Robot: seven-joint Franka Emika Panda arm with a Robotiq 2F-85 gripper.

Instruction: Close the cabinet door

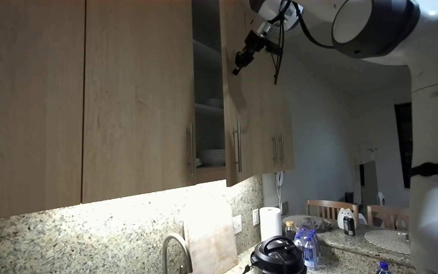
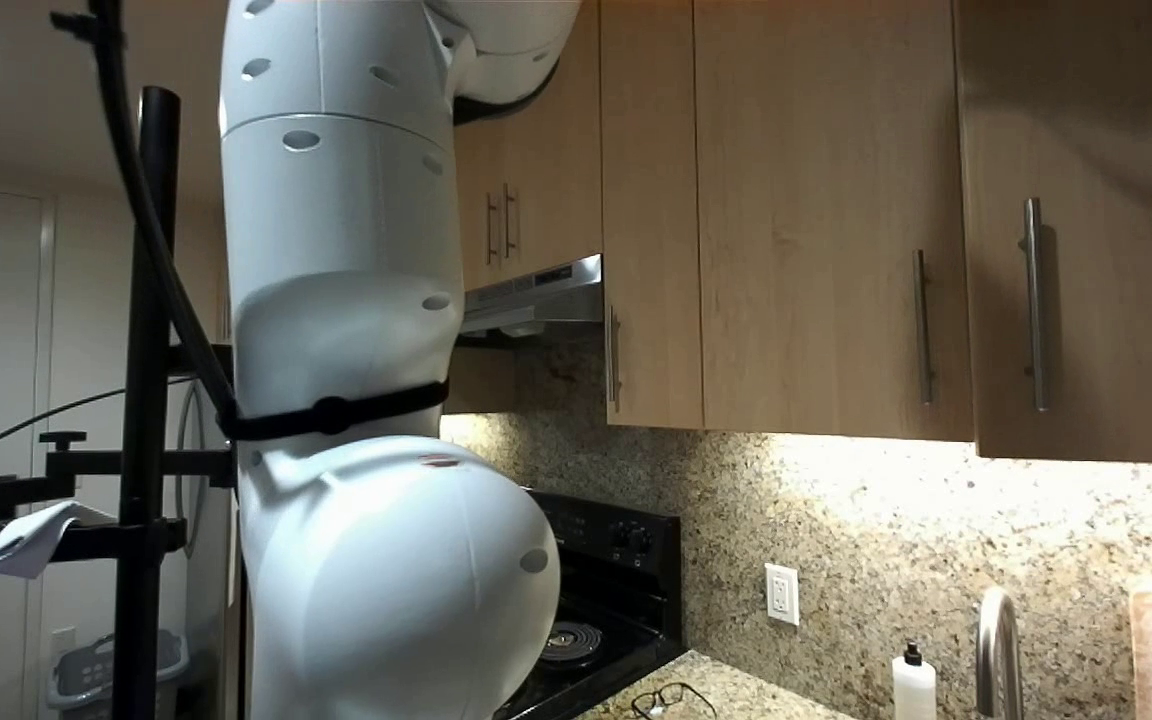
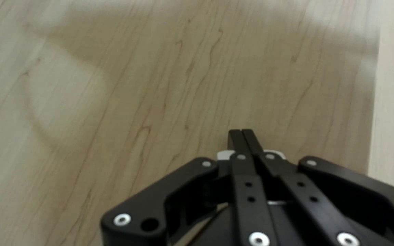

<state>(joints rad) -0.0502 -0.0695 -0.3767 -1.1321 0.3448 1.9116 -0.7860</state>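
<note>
- Nearest stands the white robot arm, at the right side of an exterior view.
- Its black gripper hangs high up; the jaws are pressed together, one against the other.
- The jaws are directed at the cabinet door, before its light wood face. Whether they touch it, I cannot tell.
- This door is partly open: it stands out to the right of the dark cabinet opening. Its slim bar handle, lower than the gripper, is seen in both exterior views.
- Left of the opening is the matching door, with a handle along its right edge.
- Inside are a shelf and, lower, a stack of bowls.
- Below, a cutting board leans on the granite backsplash, beside a curved faucet.
- Farther are water bottles, then a wooden chair.
</note>
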